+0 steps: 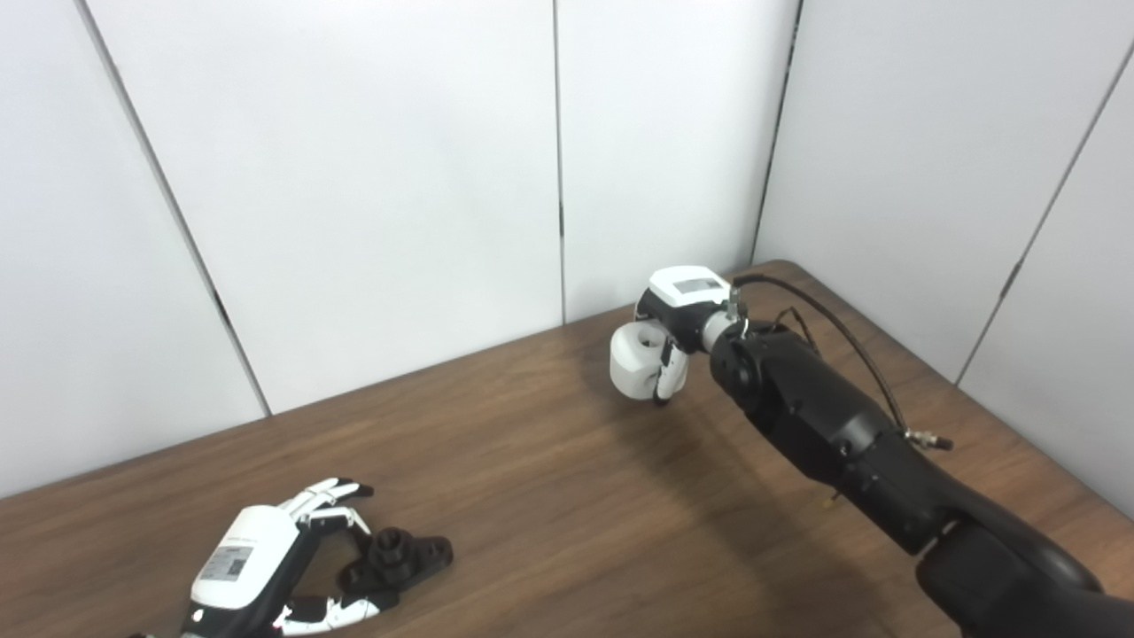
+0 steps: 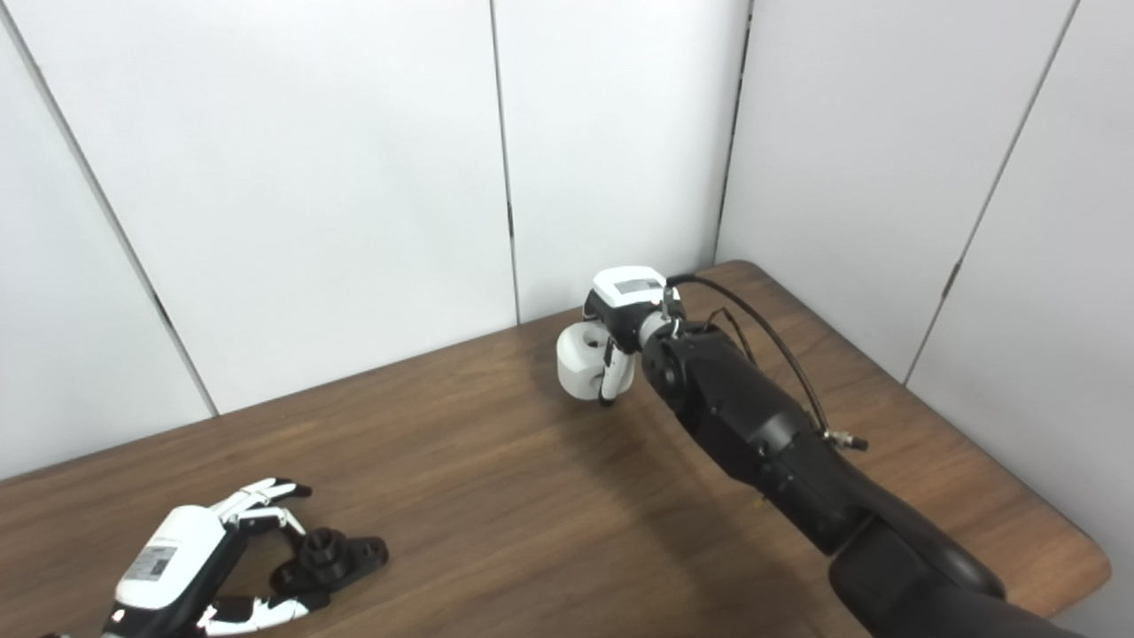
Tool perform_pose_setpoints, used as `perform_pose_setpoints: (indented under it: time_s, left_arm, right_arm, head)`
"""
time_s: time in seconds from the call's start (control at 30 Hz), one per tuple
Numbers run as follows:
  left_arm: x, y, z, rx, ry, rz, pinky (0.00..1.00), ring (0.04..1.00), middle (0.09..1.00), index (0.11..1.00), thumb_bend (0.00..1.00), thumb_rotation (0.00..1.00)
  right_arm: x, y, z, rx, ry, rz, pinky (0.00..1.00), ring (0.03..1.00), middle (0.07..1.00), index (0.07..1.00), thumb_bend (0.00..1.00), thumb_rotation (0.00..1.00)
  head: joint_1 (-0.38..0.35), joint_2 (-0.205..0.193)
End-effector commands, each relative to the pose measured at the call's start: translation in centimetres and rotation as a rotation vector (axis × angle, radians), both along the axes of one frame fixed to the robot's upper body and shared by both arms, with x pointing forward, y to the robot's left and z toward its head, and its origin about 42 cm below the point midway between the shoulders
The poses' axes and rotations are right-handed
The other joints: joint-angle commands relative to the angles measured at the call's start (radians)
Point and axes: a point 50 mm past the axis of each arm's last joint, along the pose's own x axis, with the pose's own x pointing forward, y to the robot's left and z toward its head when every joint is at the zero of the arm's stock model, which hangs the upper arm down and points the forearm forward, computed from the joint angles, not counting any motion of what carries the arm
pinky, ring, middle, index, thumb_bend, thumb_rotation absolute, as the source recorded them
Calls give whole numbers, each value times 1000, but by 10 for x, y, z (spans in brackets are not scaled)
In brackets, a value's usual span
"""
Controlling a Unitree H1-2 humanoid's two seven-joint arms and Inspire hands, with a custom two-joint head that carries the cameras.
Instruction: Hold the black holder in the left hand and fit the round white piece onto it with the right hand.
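Note:
The black holder (image 1: 399, 560) lies flat on the wooden table (image 1: 549, 461) at the front left, a low bracket with a round socket on top. My left hand (image 1: 266, 558) is beside it with thumb and finger closed on its left end. At the far side of the table my right hand (image 1: 678, 332) is shut on the round white piece (image 1: 636, 359), a short thick cylinder with a hollow in its end. The piece appears lifted slightly off the tabletop.
White wall panels (image 1: 399, 177) close off the back and right of the table. The table's right edge (image 2: 1019, 496) runs close to the right arm. Bare wood lies between the two hands.

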Motion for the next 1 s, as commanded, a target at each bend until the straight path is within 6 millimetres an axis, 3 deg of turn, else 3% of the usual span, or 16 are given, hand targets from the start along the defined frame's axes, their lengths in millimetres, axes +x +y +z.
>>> perform_pose_setpoints:
  time_s: [0.0, 0.2, 0.33, 0.57, 0.67, 0.97]
  left_arm:
    - [-38, 47, -58, 239, 202, 52, 697, 865, 823, 482, 522, 79]
    - [-37, 42, -54, 232, 205, 50, 696, 866, 827, 482, 522, 79]
    - [-38, 35, -51, 227, 213, 46, 715, 871, 833, 482, 522, 80]
    - [-40, 21, -45, 216, 207, 44, 703, 867, 824, 481, 522, 78]
    - [-40, 15, -45, 207, 213, 46, 702, 864, 817, 480, 522, 78]
    - [-40, -5, -40, 214, 228, 59, 694, 865, 812, 479, 523, 75]
  right_arm:
    - [3, -4, 36, -36, -121, 26, 767, 794, 727, 481, 524, 134]
    - [0, -1, 46, -3, -117, 58, 797, 788, 708, 481, 524, 134]
    - [-10, 10, 56, 64, -84, 128, 757, 773, 702, 481, 524, 135]
    - [-21, 30, 71, 78, -41, 235, 893, 825, 726, 483, 524, 136]
    - [-23, 38, 75, 76, -36, 295, 822, 801, 714, 482, 524, 134]
    - [-33, 73, 87, 80, -60, 402, 830, 805, 727, 482, 525, 137]
  head:
    - [8, 7]
    - [67, 38]
    - [112, 54]
    - [194, 79]
    - [242, 92]
    - [357, 120]
